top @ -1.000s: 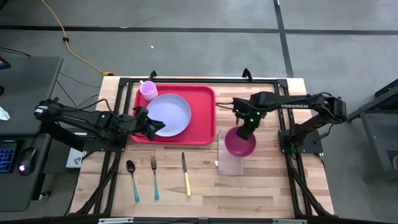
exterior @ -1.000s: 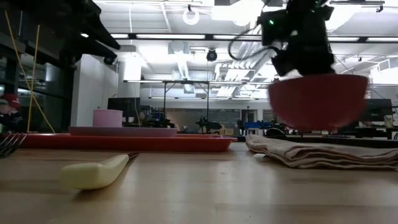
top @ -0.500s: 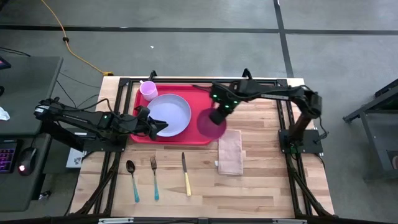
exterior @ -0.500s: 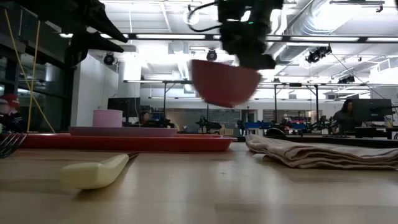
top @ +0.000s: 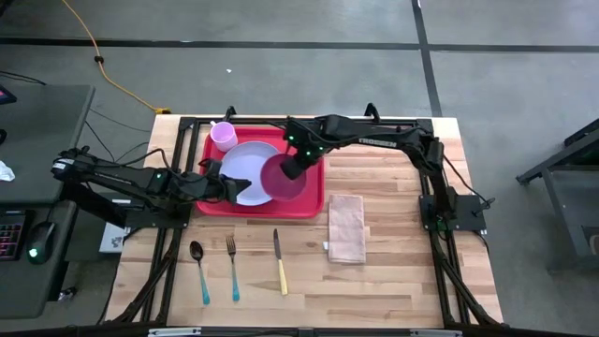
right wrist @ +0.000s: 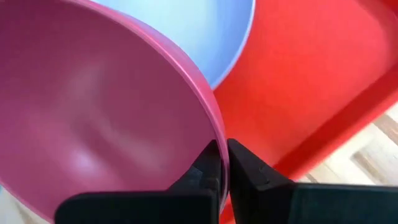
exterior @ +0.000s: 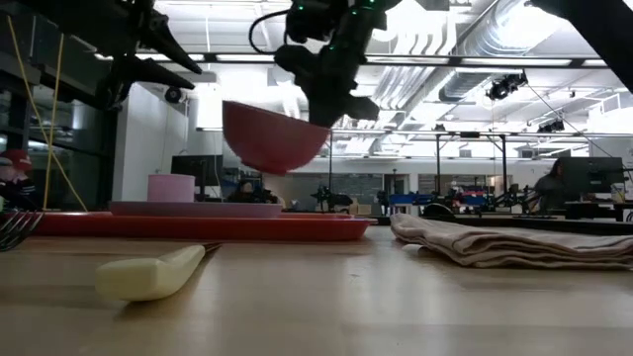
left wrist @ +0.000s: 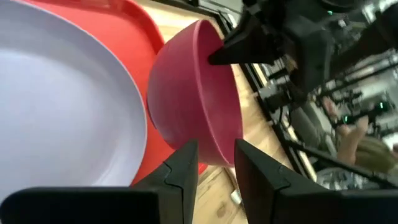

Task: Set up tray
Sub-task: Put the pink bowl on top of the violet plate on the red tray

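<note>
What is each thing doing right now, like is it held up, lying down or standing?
Bowl: held in the air over the tray by the right gripper, fingers shut on its rim.
Plate: lying flat on the tray.
Cup: standing on the tray's far corner.
Tray: flat on the table.
Napkin: folded, beside the tray.
Spoon, fork, knife: lying on the table.
Left gripper: at the plate's edge.

The bowl (right wrist: 93, 118) in my right jaws is smooth, glossy plastic; tray (top: 309, 150) likewise; counter (top: 393, 271) is matt wood.

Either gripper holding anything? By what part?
Right gripper pinches the bowl by its rim, above the tray. Left gripper: nothing.
</note>
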Motion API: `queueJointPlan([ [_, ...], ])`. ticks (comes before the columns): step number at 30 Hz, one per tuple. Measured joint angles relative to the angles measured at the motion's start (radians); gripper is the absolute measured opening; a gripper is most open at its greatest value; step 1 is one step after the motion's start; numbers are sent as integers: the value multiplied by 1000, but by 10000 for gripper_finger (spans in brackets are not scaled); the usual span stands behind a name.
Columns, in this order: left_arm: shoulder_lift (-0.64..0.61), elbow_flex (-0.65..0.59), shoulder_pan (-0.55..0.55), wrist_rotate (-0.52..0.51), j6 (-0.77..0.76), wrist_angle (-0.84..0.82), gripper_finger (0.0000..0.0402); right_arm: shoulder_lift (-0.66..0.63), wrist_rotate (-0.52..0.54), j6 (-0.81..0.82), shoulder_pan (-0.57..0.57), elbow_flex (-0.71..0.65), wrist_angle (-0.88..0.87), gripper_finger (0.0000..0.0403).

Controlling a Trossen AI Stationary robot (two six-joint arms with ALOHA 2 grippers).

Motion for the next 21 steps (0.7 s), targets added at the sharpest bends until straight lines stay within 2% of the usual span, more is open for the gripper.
queueJointPlan([
  [7, 0, 4, 0, -59, -113, -11, 133, -1, 64, 49, 3, 19, 48, 0],
  [21, 8, 44, 0, -7, -25, -6, 133, -2, 217, 68, 20, 19, 98, 0],
])
